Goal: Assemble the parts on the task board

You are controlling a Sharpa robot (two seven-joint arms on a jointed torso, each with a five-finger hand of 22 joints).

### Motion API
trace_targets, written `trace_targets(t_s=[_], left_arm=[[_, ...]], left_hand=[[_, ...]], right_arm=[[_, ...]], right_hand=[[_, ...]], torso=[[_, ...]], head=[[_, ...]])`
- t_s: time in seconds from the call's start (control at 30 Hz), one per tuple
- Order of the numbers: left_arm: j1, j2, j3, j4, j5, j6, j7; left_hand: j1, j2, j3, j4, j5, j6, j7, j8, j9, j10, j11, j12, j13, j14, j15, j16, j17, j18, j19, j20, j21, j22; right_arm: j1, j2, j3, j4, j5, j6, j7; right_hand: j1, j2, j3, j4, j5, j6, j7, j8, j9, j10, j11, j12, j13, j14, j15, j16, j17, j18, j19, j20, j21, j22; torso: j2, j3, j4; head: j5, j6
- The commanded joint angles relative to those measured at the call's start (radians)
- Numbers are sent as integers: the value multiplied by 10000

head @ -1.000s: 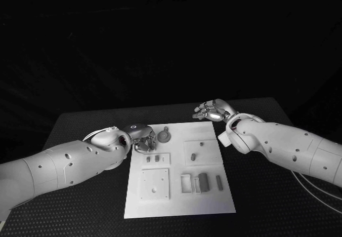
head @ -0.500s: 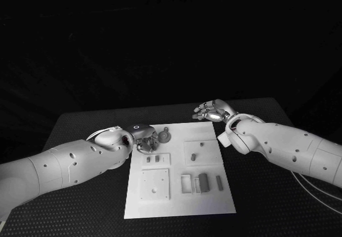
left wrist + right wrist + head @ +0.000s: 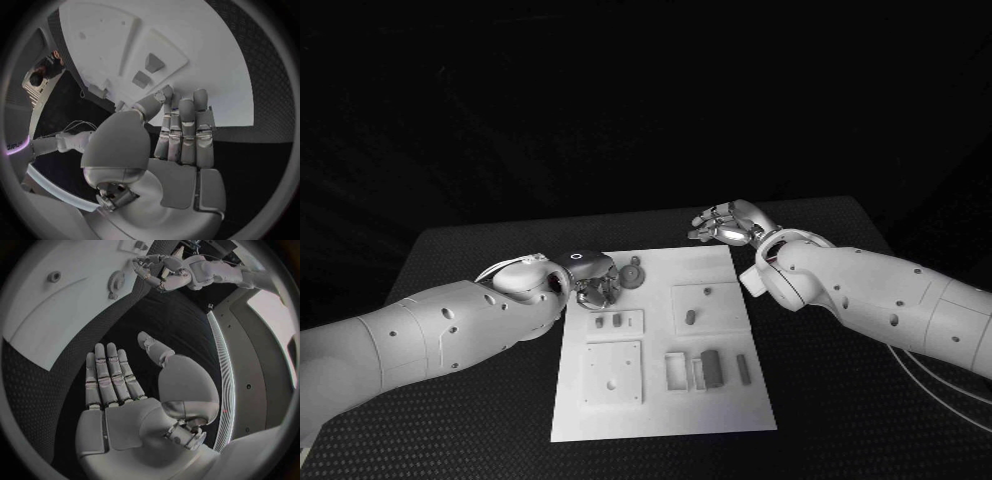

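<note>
Head view, going left to right: the left hand point(image 3: 589, 277) sits over the far left corner of the task board point(image 3: 661, 420), fingers curled downward toward the board surface. From up here I honestly can't tell if they're pinching anything. The left wrist view shows that hand point(image 3: 178, 135) with its fingers point(image 3: 187, 130) bent and side by side, thumb tip meeting the index fingertip, nothing in the palm, tips over the board's edge near two small dark parts point(image 3: 154, 62).

Just beyond those fingertips, toward the board's middle, lies a round gear-like part point(image 3: 633, 272). Below the hand is a raised square with two small parts point(image 3: 607, 322) on it, and nearer the robot another square plate point(image 3: 613, 372) with small holes. Further right there's a square with an oblong part point(image 3: 689, 318), then a cluster of upright blocks point(image 3: 711, 368) near the board's near edge.

The right hand point(image 3: 730, 225) hangs over the black table point(image 3: 473, 250) just off the board's far right corner, not touching the board. In the right wrist view that hand point(image 3: 119, 390) is flat, fingers point(image 3: 109, 372) extended and close together, thumb out to the side, holding nothing.
</note>
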Motion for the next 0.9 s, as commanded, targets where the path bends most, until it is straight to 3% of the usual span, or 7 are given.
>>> trace_targets(t_s=[0.03, 0.43, 0.9], left_arm=[[-23, 42, -30, -59, -152, 363, -120], [-25, 118, -36, -235, -158, 337, -101], [-41, 284, -47, -357, -157, 294, -25]], left_hand=[[9, 133, 56, 9, -1, 64, 1, 28, 5, 53, -5, -51, 13, 1, -17, 40, 7, 199, 28, 0, 28, 19], [18, 150, 62, 7, 8, 77, -6, 37, 5, 76, -11, -53, 25, -3, -22, 78, 14, 197, 29, -7, 36, 59], [7, 169, 59, 12, 9, 92, -11, 47, 5, 102, -19, -56, 39, -2, -30, 122, 21, 195, 42, -15, 50, 105]], right_arm=[[0, 9, 5, 17, -21, 81, 70], [0, 13, 5, 6, -20, 105, 59], [-1, 24, 5, 10, -19, 129, 52]], right_hand=[[37, -1, -51, 1, -19, -47, 230, 69, -9, 59, 13, -52, -14, 79, -9, -48, -5, -100, -57, 11, -69, 17], [40, 2, -52, 1, -19, -46, 230, 70, -10, 62, 13, -52, -24, 83, -10, -53, -3, -99, -56, 11, -72, 20], [34, 3, -58, 5, -19, -47, 230, 71, -12, 65, 14, -53, -40, 86, -9, -61, -2, -98, -56, 14, -78, 23]], torso=[[-1, -6, 8], [0, -12, 5], [-4, 11, -1]], head=[[5, -10], [5, -18], [-1, -11]])
